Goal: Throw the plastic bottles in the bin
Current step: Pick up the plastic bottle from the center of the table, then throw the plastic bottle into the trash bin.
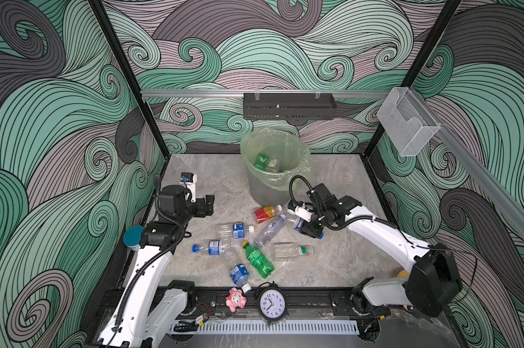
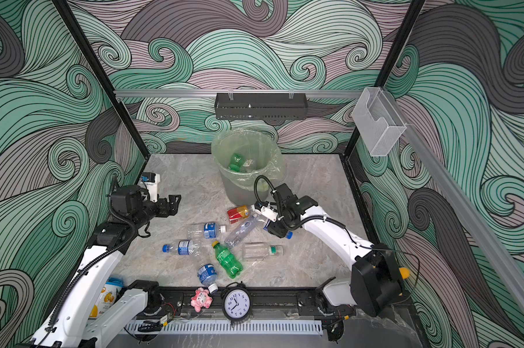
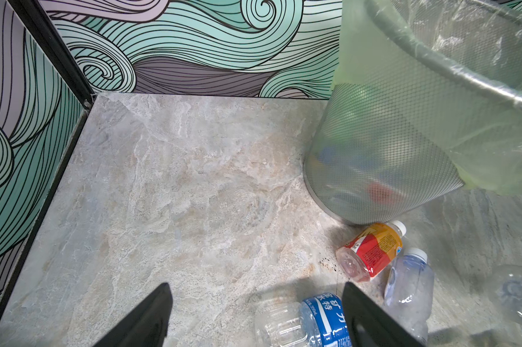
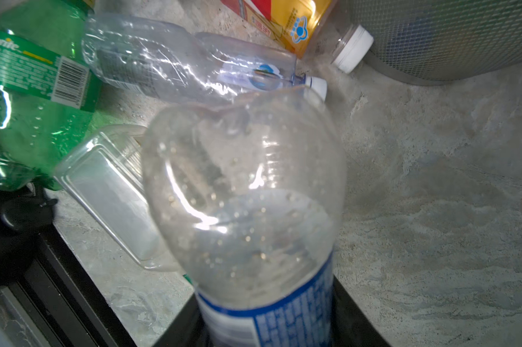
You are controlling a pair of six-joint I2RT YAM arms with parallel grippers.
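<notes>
The bin (image 1: 266, 189) stands at the back of the table, its green bag holding a green bottle. Several plastic bottles lie in front of it: a red-orange labelled one (image 1: 266, 212), a long clear one (image 1: 269, 230), a green one (image 1: 257, 259) and blue-labelled ones (image 1: 236, 230). My right gripper (image 1: 307, 230) is shut on a clear blue-labelled bottle (image 4: 247, 195), low beside the pile, to the bin's front right; its fingers press both sides of the label. My left gripper (image 1: 208, 205) hangs open left of the pile, and a blue-labelled bottle (image 3: 314, 318) lies below its jaws.
A pink toy (image 1: 236, 299) and an alarm clock (image 1: 272, 303) sit on the front rail. A yellow-white can (image 2: 110, 296) stands behind the left arm. A black shelf (image 1: 288, 105) and a silver-white mesh wall box (image 1: 407, 120) hang on the walls.
</notes>
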